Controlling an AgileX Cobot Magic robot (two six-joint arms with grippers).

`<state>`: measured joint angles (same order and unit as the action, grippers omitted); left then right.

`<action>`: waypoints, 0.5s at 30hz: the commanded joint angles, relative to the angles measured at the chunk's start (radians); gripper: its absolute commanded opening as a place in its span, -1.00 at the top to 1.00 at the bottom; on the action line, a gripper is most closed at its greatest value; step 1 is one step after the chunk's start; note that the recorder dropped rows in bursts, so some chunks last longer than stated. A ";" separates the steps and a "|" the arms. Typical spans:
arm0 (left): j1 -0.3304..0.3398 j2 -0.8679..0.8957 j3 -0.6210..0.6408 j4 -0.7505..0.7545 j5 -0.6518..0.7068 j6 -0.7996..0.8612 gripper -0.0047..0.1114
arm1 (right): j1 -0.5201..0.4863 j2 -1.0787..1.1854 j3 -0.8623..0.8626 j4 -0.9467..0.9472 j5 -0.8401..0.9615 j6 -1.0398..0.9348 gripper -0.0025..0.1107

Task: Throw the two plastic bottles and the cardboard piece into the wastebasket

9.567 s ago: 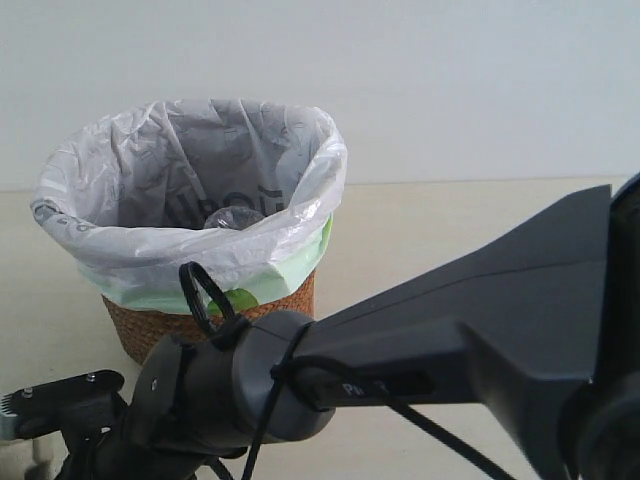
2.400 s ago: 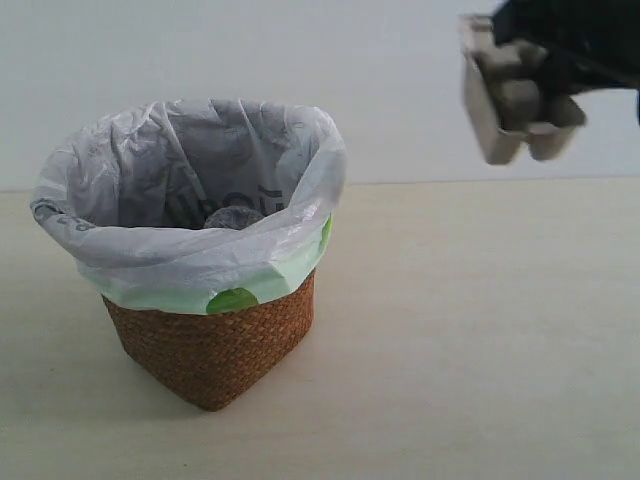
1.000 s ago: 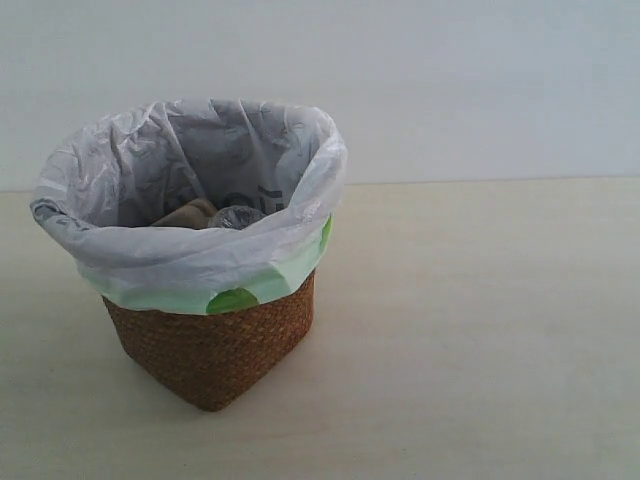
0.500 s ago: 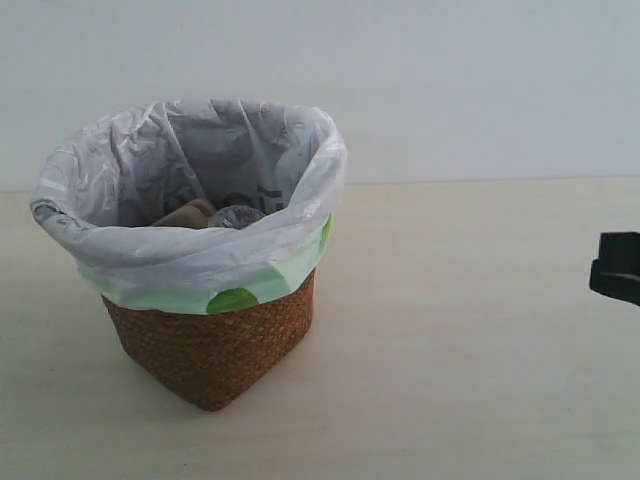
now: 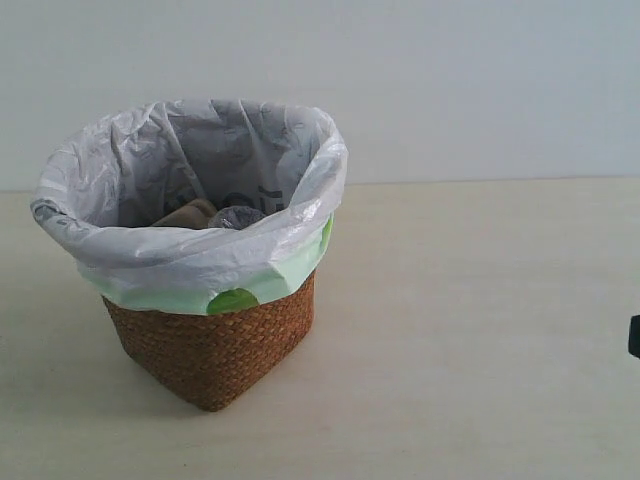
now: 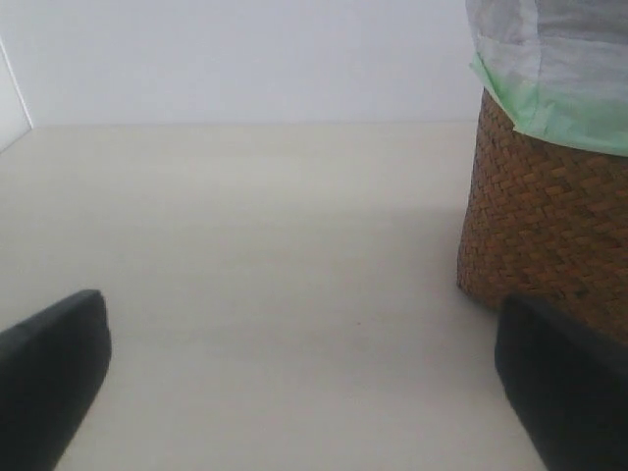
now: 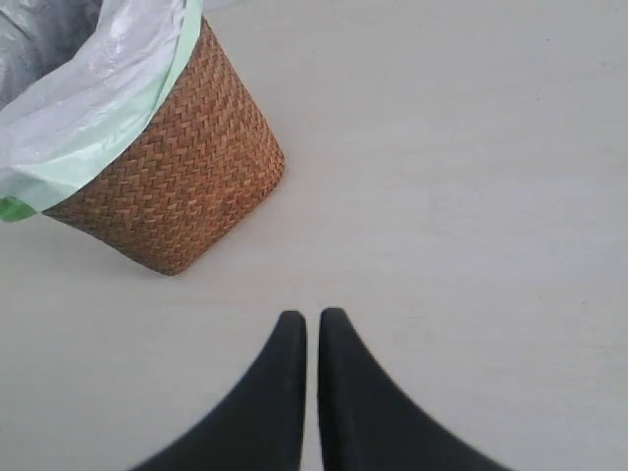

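The wastebasket stands on the left of the table, its whitish bag folded over a pale green one. Inside it lie the beige cardboard piece and the clear rounded top of one plastic bottle. No labels show, and the second bottle is hidden. My left gripper is open close beside the wastebasket, its fingers far apart over bare table. Farther from the wastebasket, my right gripper is shut on nothing.
The pale tabletop stretches to the right of the basket, with a plain white wall behind. A dark sliver of the right arm shows at the right edge of the exterior view.
The right gripper held the cardboard piece low at the front left 2.4 s ago; now it lies in the basket. The arm's dark part has sunk lower and nearly left the right edge.
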<state>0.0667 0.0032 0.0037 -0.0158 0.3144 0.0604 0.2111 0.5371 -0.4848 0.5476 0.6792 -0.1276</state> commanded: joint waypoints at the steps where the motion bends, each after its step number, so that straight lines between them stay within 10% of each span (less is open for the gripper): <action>1: -0.007 -0.003 -0.004 -0.002 -0.008 -0.009 -0.94 | 0.033 -0.026 0.010 -0.031 -0.059 -0.018 0.96; 15: -0.007 -0.003 -0.004 -0.002 -0.008 -0.009 -0.94 | 0.067 -0.517 0.442 -0.030 -0.568 0.000 0.96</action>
<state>0.0667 0.0032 0.0037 -0.0158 0.3144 0.0604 0.2677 0.0749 -0.0945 0.5232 0.1857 -0.1267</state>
